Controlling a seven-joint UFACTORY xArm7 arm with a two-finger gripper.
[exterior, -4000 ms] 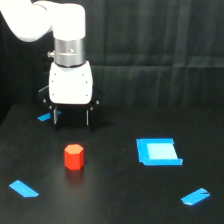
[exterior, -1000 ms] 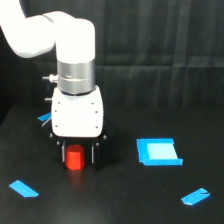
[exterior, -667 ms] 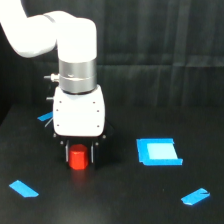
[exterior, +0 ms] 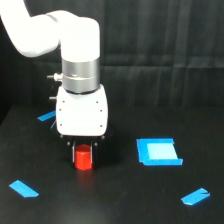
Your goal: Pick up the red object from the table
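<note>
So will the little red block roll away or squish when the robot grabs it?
Probably neither. The red block looks solid with flat sides, so it should stay stiff and not squish. It stands on a flat end on the table, so rolling seems unlikely. It looks small, so it is likely light, though its smooth sides might slip in the fingers.

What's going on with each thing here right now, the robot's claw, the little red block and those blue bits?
gripper: lowered over the red object, fingers straddling it; whether it has closed cannot be told.
red object: upright on the table, top visible just below the gripper.
table: flat, black, carrying everything.
blue square patch: lying flat, to the exterior view's right of the block, untouched.
blue tape strips: lying flat, scattered, apart from the block.
</note>
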